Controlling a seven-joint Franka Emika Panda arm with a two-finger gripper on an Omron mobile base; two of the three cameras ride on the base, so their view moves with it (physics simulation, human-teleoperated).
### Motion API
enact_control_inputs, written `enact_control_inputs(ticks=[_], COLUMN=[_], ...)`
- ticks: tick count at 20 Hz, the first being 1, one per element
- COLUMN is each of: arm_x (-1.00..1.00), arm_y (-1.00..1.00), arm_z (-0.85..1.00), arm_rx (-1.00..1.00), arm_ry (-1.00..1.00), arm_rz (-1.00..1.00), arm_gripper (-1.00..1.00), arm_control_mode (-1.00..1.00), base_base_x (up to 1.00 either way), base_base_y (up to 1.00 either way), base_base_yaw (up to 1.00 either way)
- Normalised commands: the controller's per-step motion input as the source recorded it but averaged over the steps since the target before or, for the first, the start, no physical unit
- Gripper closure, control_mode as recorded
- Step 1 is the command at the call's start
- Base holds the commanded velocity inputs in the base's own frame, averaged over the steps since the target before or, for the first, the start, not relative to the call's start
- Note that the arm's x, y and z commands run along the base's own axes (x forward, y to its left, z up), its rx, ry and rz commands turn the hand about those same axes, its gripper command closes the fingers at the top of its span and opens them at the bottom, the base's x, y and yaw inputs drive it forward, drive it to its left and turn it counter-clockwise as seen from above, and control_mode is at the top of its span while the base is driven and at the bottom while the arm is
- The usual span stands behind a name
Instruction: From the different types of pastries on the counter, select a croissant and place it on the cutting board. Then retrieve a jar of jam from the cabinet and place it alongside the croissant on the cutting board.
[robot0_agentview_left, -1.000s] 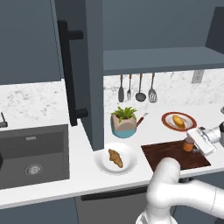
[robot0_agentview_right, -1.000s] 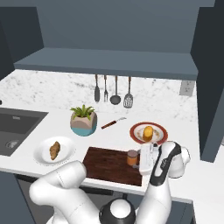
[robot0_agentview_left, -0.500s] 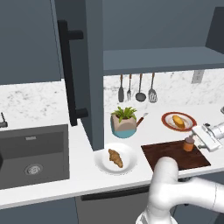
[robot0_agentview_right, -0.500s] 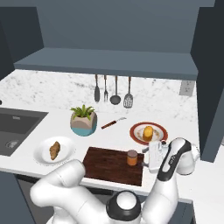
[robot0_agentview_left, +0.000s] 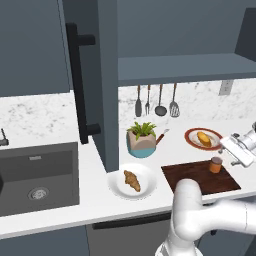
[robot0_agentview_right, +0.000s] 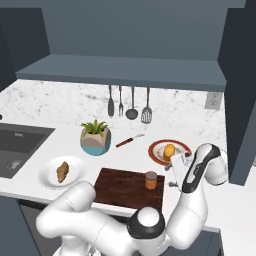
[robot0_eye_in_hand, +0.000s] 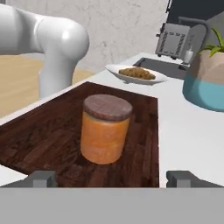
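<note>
The orange-brown jar of jam (robot0_agentview_left: 215, 164) (robot0_agentview_right: 151, 180) (robot0_eye_in_hand: 106, 129) stands upright on the dark wooden cutting board (robot0_agentview_left: 197, 177) (robot0_agentview_right: 120, 187) (robot0_eye_in_hand: 39, 140), toward its right end. My gripper (robot0_agentview_left: 231, 152) (robot0_agentview_right: 174, 170) (robot0_eye_in_hand: 111, 179) is open just right of the jar, level with it, its fingers apart from the jar's sides and touching nothing. The croissant (robot0_agentview_left: 132, 180) (robot0_agentview_right: 62, 171) (robot0_eye_in_hand: 137, 73) lies on a round white plate (robot0_agentview_left: 120, 187) on the counter (robot0_agentview_left: 95, 192), left of the board. The cabinet (robot0_agentview_left: 87, 85) door hangs open, its grey shelf (robot0_agentview_left: 185, 67) bare.
A yellow-orange bun (robot0_agentview_left: 202, 138) (robot0_agentview_right: 169, 150) rests on a red-rimmed plate behind the board. A teal-and-tan plant pot (robot0_agentview_left: 141, 142) (robot0_agentview_right: 96, 140) (robot0_eye_in_hand: 205, 83) stands between the plates. Utensils (robot0_agentview_left: 155, 102) hang on the back wall. A sink (robot0_agentview_left: 37, 172) lies at the left.
My gripper has drawn back to the right, away from the jar, with its jaws spreading a little wider. The jar stays put on the board.
</note>
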Motion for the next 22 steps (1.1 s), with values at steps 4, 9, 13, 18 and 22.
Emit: enact_control_inputs(ticks=[4, 9, 13, 18, 22], arm_x=[-0.02, -0.41, -0.38, -0.33, -0.18], arm_y=[-0.06, 0.10, 0.32, 0.51, 0.10], arm_z=[0.29, 0.52, 0.43, 0.39, 0.58], arm_rx=[-0.12, -0.03, -0.02, -0.09, -0.23], arm_ry=[-0.20, -0.17, -0.11, -0.19, -0.38], arm_rz=[0.13, 0.16, 0.18, 0.14, 0.11], arm_gripper=[-1.00, -1.00, -1.00, -1.00, -1.00], arm_control_mode=[-1.00, -1.00, -1.00, -1.00, -1.00], base_base_x=[0.00, 0.00, 0.00, 0.00, 0.00], base_base_y=[0.00, 0.00, 0.00, 0.00, 0.00], base_base_yaw=[0.00, 0.00, 0.00, 0.00, 0.00])
